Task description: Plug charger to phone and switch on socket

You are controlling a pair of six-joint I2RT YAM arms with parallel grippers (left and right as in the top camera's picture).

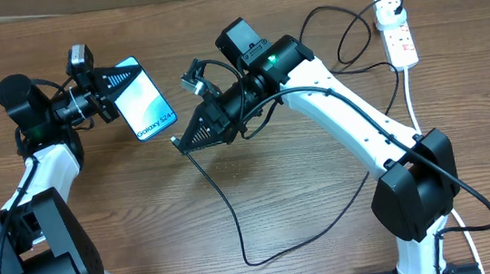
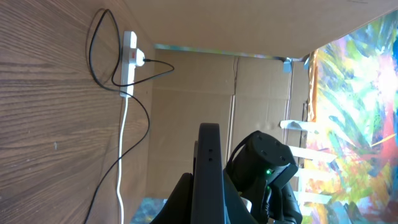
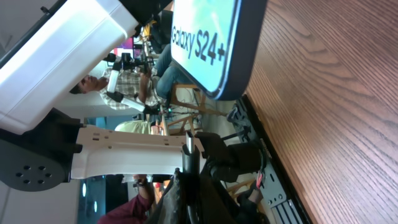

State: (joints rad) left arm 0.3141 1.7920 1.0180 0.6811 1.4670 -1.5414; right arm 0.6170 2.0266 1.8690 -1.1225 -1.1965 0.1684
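Observation:
My left gripper [image 1: 121, 84] is shut on the phone [image 1: 145, 98] and holds it tilted above the table, cyan screen up, "Galaxy S24+" end toward the right arm. In the left wrist view the phone [image 2: 209, 171] shows edge-on between the fingers. My right gripper [image 1: 181, 140] is shut on the charger connector tip [image 3: 188, 154], a short way right of the phone's lower end [image 3: 208, 37], apart from it. The black charger cable [image 1: 225, 207] loops over the table up to the white plug [image 1: 385, 4] in the white socket [image 1: 397, 41] at far right.
The socket's white cord [image 1: 415, 101] runs down the right side past the right arm base. The socket also shows in the left wrist view [image 2: 129, 57]. Cable loops lie at mid-table and near the socket. Cardboard wall at the back.

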